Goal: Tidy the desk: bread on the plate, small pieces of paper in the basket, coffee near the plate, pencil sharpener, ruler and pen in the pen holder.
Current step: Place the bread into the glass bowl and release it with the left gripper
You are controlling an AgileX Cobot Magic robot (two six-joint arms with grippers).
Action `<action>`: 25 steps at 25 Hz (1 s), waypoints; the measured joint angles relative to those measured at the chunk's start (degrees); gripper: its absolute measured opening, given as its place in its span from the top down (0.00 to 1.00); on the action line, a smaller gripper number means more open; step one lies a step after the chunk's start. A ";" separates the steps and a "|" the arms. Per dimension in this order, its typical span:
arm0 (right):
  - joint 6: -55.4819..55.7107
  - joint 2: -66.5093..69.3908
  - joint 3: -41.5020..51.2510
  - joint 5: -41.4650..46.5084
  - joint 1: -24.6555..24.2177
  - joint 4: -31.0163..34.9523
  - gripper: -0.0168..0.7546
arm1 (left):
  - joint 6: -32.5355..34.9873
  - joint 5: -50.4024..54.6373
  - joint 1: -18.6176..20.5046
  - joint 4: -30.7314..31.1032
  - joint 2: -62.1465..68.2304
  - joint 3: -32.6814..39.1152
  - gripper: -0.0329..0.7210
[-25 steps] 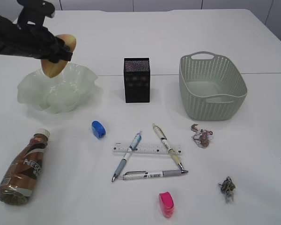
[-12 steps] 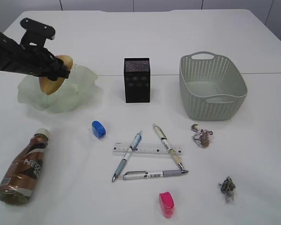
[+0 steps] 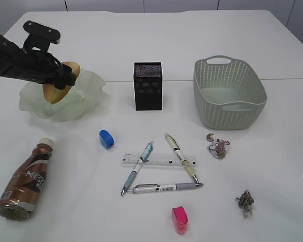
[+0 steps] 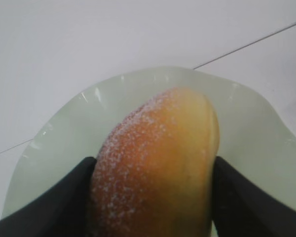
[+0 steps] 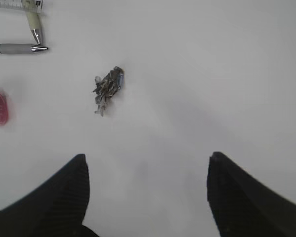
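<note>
I have lowered the bread (image 3: 60,83) into the plate (image 3: 86,96), my left gripper (image 3: 58,80) still clasping it; the coffee (image 3: 25,179) reads "NES".

Bkgd only: pale wall panels (image 3: 182,5) behind the far edge, split by thin dark vertical seams. More pale panelling top-right, too cropped to ID.

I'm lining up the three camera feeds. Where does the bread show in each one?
Exterior view: bread upper left, over the plate, at the left gripper.
Left wrist view: bread centre-bottom, between the fingers.
Right wrist view: not in it.
Shared landmark: the plate, in the exterior and left wrist views.
</note>
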 joint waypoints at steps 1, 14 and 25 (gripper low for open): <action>0.00 0.00 0.00 0.00 0.00 0.00 0.27 | 0.00 0.00 0.00 0.00 0.10 0.00 0.28; 0.00 1.04 0.00 0.11 0.00 0.00 0.27 | 0.00 0.00 0.00 0.00 0.72 0.00 0.15; 0.00 1.04 -1.08 0.11 0.00 0.97 0.27 | -0.45 18.18 -0.11 12.74 -4.63 0.00 0.17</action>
